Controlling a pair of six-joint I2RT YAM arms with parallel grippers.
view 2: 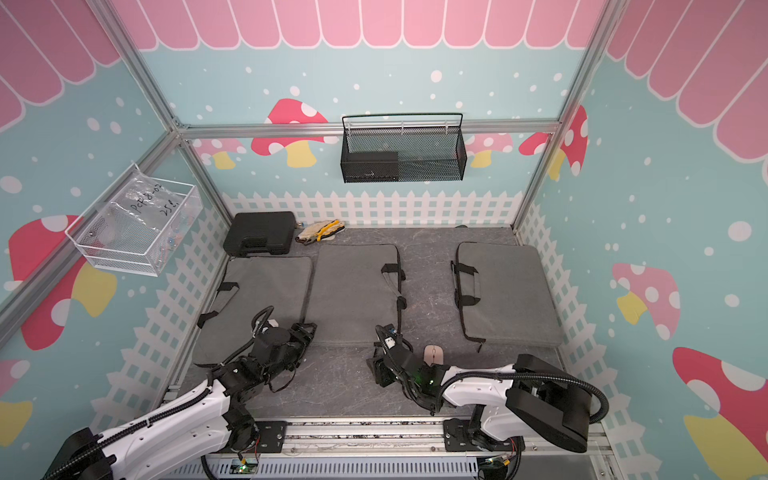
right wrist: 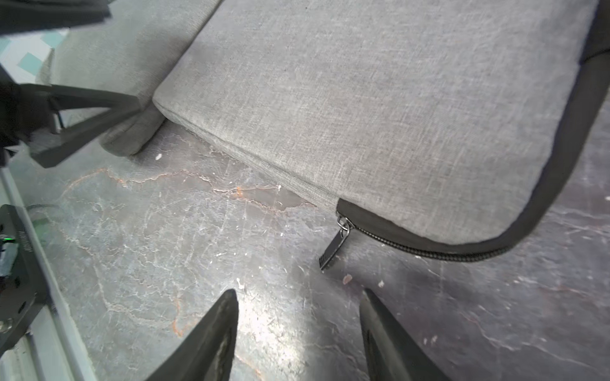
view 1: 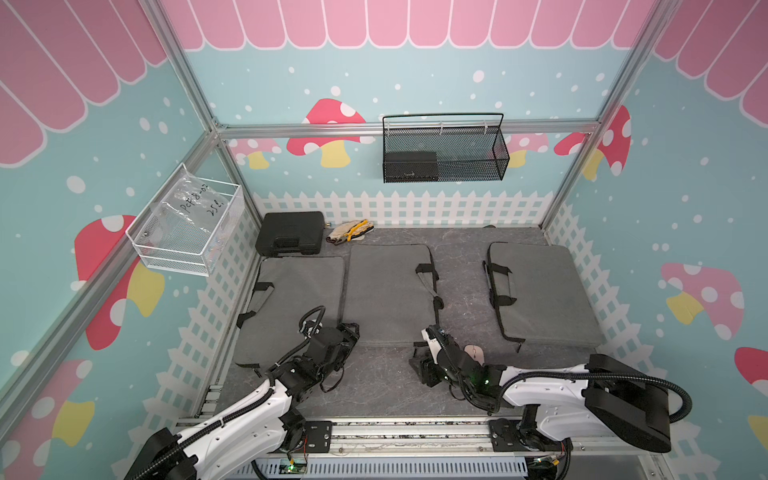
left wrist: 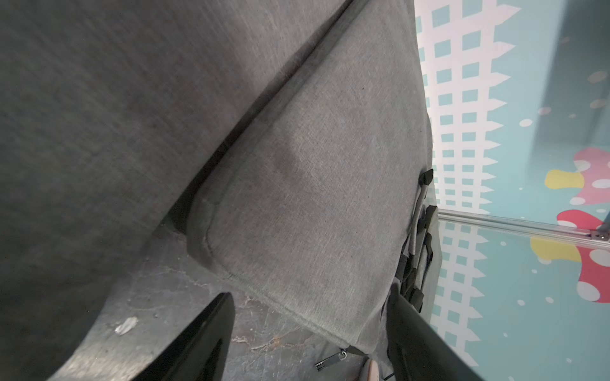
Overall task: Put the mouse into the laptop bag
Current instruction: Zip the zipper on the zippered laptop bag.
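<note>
1. We see the mouse (view 1: 473, 353) in both top views: pale pink, lying on the bench (view 1: 374, 386) just off the robot-side right corner of the middle laptop bag (view 1: 386, 291). It's outside the bag and nothing grips it.
2. The middle laptop bag lies flat. Its zipper looks closed round that same corner, and the zipper pull (right wrist: 332, 245) rests on the bench right against the corner.
3. Right gripper (right wrist: 298, 293): jaws spread with nothing between them, over bare bench just in front of the bag's robot-side right corner. The zipper pull is just ahead of the tips and not touched.
4. Left gripper (left wrist: 310, 293): jaws spread, holding nothing, at the bag's robot-side left corner.
5. We count two more grey bags. The left bag (view 1: 291, 299) lies just beside the middle bag's left edge. The right bag (view 1: 540, 291) lies apart on its right, with bare bench between them.
6. A black case (view 1: 291, 237) and gloves (view 1: 349, 231) sit behind the bag's far left corner.
</note>
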